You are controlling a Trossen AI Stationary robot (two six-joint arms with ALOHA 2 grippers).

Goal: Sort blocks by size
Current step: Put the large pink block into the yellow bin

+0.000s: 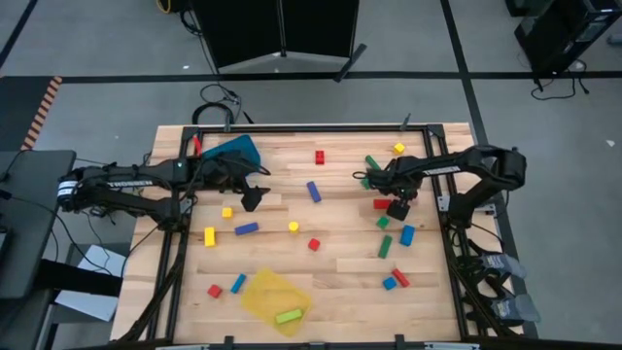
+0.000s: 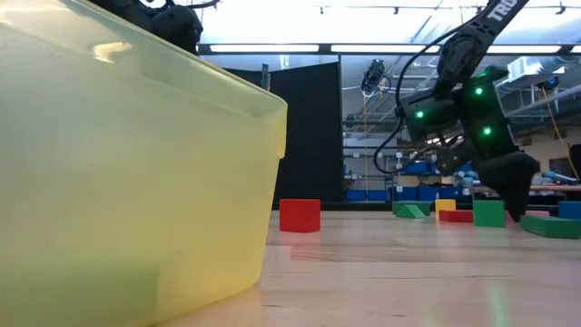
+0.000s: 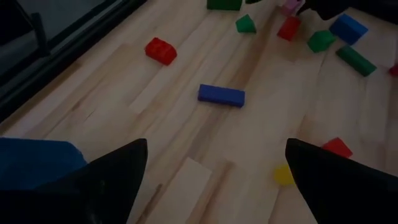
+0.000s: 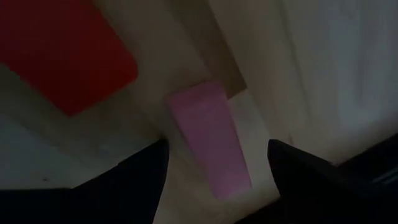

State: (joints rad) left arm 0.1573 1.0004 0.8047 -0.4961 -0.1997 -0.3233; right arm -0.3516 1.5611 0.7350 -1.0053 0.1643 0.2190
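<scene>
Coloured blocks lie scattered on the wooden table (image 1: 292, 267). My right gripper (image 1: 397, 206) is low at the right, pointing down, open. Its fingers stand on either side of a pink bar (image 4: 208, 134) lying flat, with a red block (image 4: 62, 56) close beside it. I cannot tell whether the fingers touch the bar. My left gripper (image 1: 251, 197) is open and empty beside the blue bin (image 1: 233, 153), above bare wood. Ahead of it lie a blue bar (image 3: 221, 94) and a red block (image 3: 160, 50).
A yellow tray (image 1: 264, 289) near the front edge holds a green bar (image 1: 289, 316); it fills the left of the low view (image 2: 136, 182). Green (image 1: 385, 246), blue (image 1: 406, 234) and red (image 1: 400, 278) blocks lie near the right gripper. Yellow (image 1: 209, 236) and blue (image 1: 246, 229) bars lie near the left gripper.
</scene>
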